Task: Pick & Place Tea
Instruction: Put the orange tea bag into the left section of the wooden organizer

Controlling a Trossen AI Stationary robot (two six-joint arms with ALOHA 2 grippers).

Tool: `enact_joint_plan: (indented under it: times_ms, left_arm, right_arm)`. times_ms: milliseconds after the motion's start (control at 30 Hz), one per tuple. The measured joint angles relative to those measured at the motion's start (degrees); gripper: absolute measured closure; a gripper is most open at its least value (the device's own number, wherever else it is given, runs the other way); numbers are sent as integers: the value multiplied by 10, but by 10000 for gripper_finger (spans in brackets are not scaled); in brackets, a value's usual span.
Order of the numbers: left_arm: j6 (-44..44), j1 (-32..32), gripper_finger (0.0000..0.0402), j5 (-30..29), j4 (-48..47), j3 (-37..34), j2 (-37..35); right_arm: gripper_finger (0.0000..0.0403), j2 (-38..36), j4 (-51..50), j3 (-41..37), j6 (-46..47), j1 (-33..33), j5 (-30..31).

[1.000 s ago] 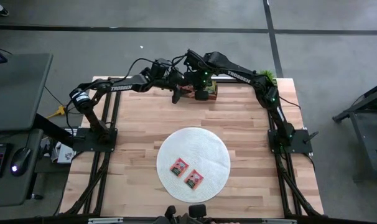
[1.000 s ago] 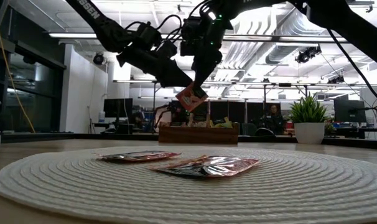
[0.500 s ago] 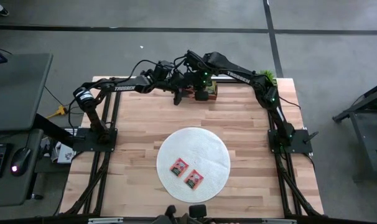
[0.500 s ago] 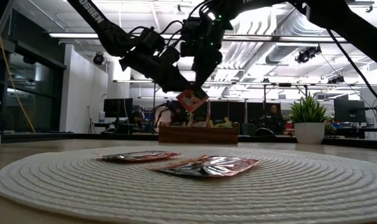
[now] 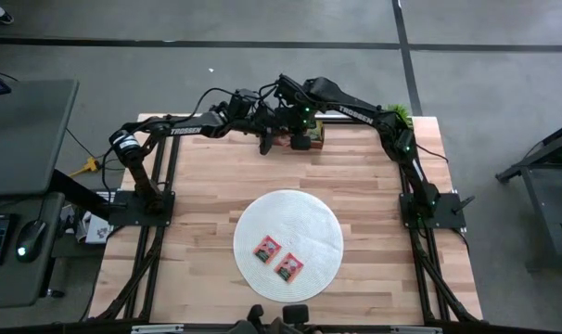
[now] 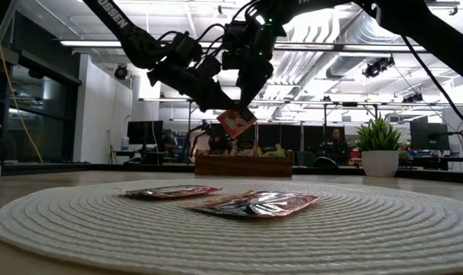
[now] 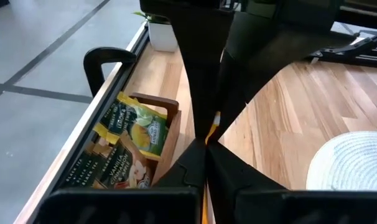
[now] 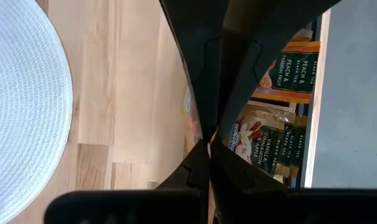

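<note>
1. The right gripper is hanging above the wooden tray at the table's 12 o'clock edge, its fingers pressed together on a red tea packet that is dangling clear of the tray.
2. The left gripper is meeting it from the 9 o'clock side, fingers closed to a thin seam, with its tip right at the same packet; whether it is gripping the packet I cannot tell.
3. Two more red packets are lying side by side on the white mat, toward its 6 o'clock rim.
4. Yellow and orange packets are standing in the tray.
</note>
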Motion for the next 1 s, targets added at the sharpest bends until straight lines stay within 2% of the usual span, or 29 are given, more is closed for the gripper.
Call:
enact_joint_plan:
  times_ms: [300, 533, 767, 1000]
  left_arm:
    - [-6, 5, 401, -17, 10, 0, 0]
    - [-34, 41, 401, -9, 55, 2, -1]
    - [-51, 98, 401, 11, 45, -3, 0]
    - [-50, 105, 401, 65, 83, -3, 0]
  right_arm:
    - [402, -10, 1, 0, 47, -17, 5]
    - [402, -47, 2, -1, 115, -61, 7]
    - [402, -91, -32, 1, 177, -96, 76]
    - [402, -112, 2, 0, 178, -97, 12]
